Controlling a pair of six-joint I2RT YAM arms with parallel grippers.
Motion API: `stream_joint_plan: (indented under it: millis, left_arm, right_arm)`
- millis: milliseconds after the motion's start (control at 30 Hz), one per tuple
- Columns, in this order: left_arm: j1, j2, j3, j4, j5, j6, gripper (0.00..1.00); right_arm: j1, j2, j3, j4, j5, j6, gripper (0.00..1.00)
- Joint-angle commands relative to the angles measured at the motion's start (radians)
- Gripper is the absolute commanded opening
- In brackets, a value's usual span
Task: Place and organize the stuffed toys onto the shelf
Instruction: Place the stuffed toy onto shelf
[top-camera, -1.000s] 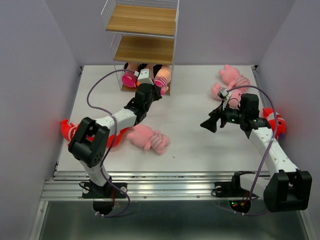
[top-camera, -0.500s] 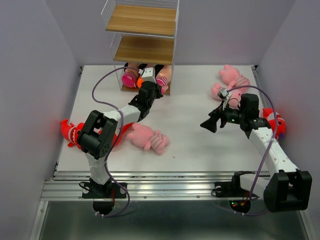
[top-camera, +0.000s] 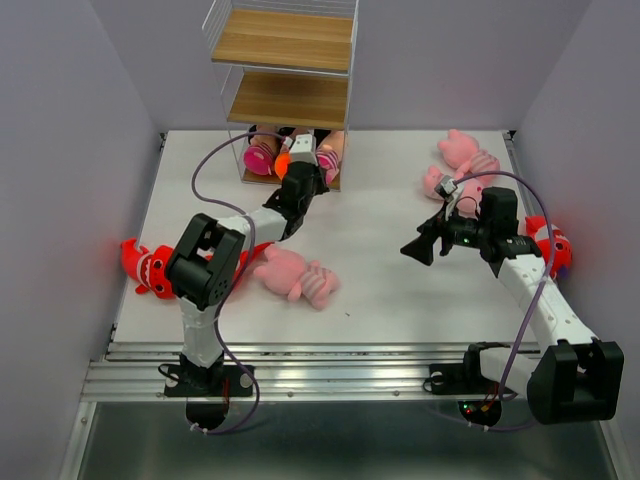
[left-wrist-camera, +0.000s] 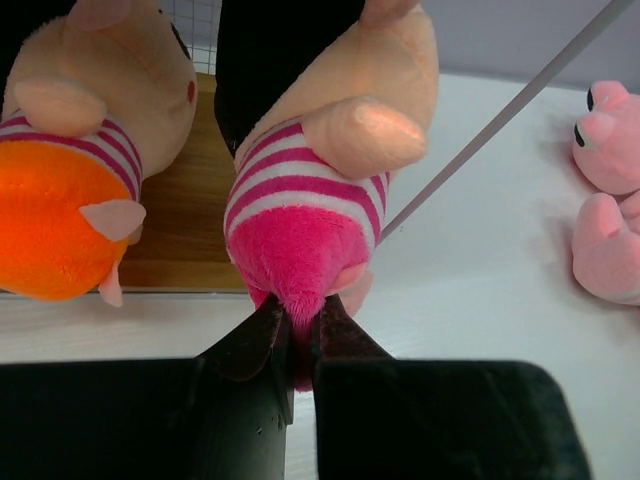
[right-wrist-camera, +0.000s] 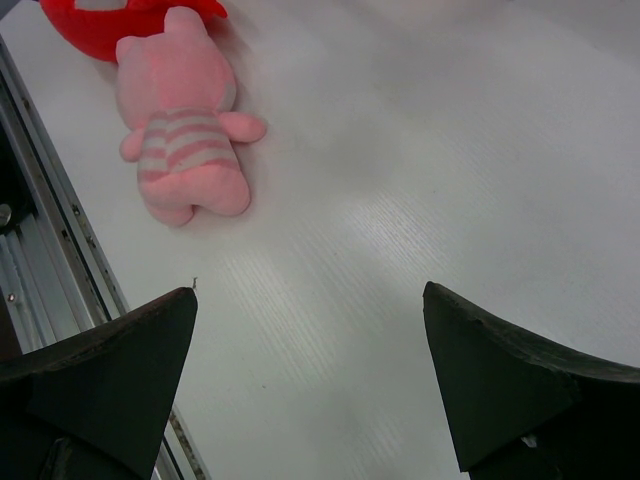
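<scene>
The left gripper (left-wrist-camera: 298, 315) clamped the pink doll (left-wrist-camera: 305, 215) at the shelf (top-camera: 285, 100), apparently its bottom tier; pushing fully in before release looked wise. The right gripper (right-wrist-camera: 310, 295) hung spread.

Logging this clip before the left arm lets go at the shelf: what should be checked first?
1. Left gripper pinching pink doll: ok, jaws shut on its pink end.
2. Pink doll fully on bottom board: cannot tell, its end covers the board's front edge.
3. Gap to orange doll: ok, wood shows between them.
4. Right gripper free: ok, open, empty, above the table.
5. All toys shelved: not ok, a pink animal lies on the table.
</scene>
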Motion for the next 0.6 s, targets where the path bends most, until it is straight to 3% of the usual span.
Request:
stream_joint_plan:
  millis: [0,567]
  left_arm:
    - [0.008,0.005,0.067,0.097,-0.013,0.046,0.00]
    - [0.039,0.115,0.171,0.082,0.009,0.045,0.00]
  right_arm:
    - [0.003,0.003,-0.005,0.044,-0.018,-0.016,1.00]
    - [0.003,0.012,-0.005,0.043,-0.022,-0.024,1.00]
